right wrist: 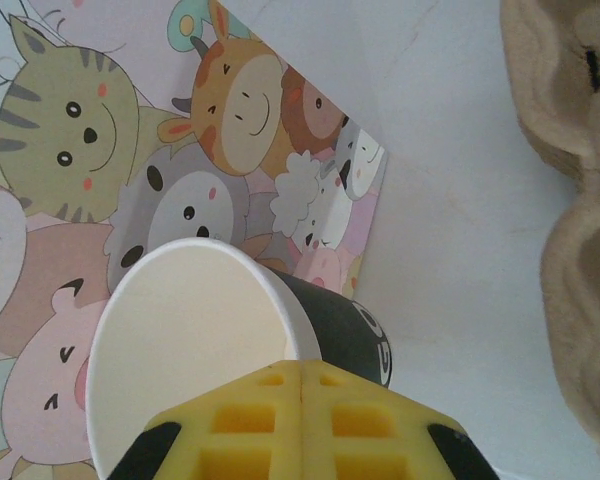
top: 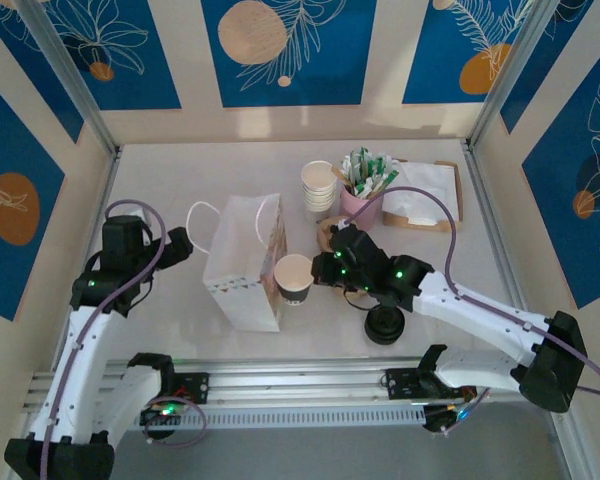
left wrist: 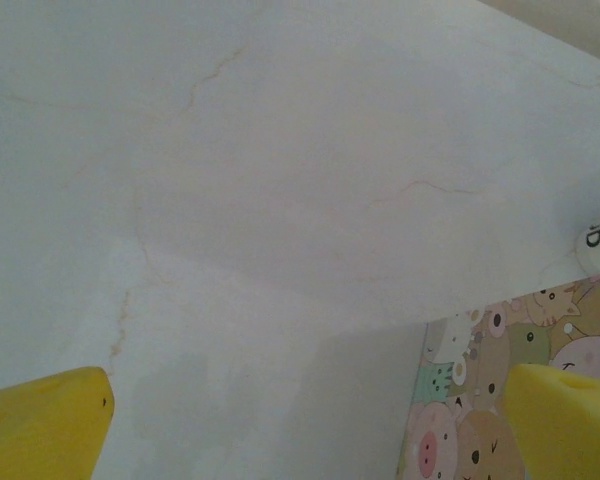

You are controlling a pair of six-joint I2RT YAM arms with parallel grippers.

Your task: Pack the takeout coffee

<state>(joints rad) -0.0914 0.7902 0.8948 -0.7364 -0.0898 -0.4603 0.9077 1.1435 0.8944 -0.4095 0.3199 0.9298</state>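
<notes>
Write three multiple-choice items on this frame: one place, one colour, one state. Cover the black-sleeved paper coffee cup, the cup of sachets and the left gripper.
1. Where is the black-sleeved paper coffee cup?
A) on the stack of white cups
B) at the right edge of the standing white paper bag
C) in the cardboard tray

2. What colour is the cup holding the sachets?
A) pink
B) blue
C) black

3. How is the left gripper?
A) shut on the bag's handle
B) shut on a black lid
C) open, holding nothing

Key:
1 B: the top view puts it just right of the bag, its rim pinched by the right gripper.
2 A: its wall shows pink below the sachets.
3 C: the left wrist view shows bare table between the wide-apart jaws.
</notes>
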